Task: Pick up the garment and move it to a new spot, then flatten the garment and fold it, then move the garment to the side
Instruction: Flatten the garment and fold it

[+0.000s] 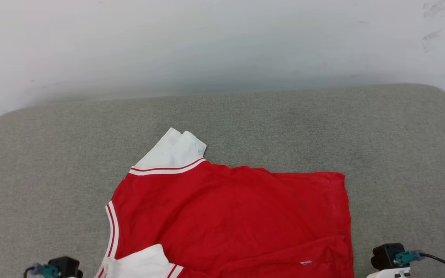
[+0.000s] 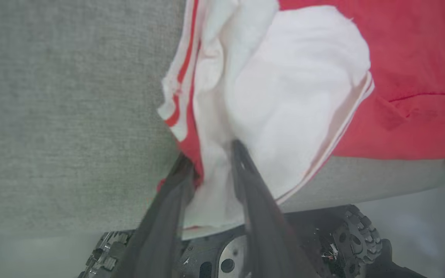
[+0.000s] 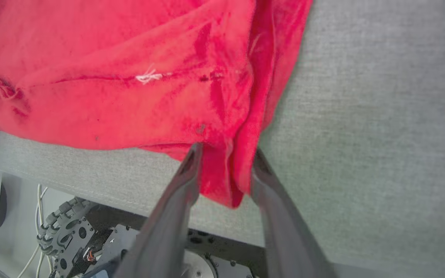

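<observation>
We see a gray fabric-topped desk (image 1: pixel 52 162) before a pale wall (image 1: pixel 207 46), with the robot's wheeled base (image 2: pixel 357 235) below its near edge. The garment (image 1: pixel 230 216) lies spread on the desk's near half, plain red side up, striped neck trim to the left. The left claw (image 2: pixel 211 154) stands partly open, its 2 fingers either side of the near white sleeve (image 2: pixel 284 96), touching it. The right claw (image 3: pixel 226 154) is likewise partly open around the bunched red hem corner (image 3: pixel 222 181), which lies just short of the near edge.
</observation>
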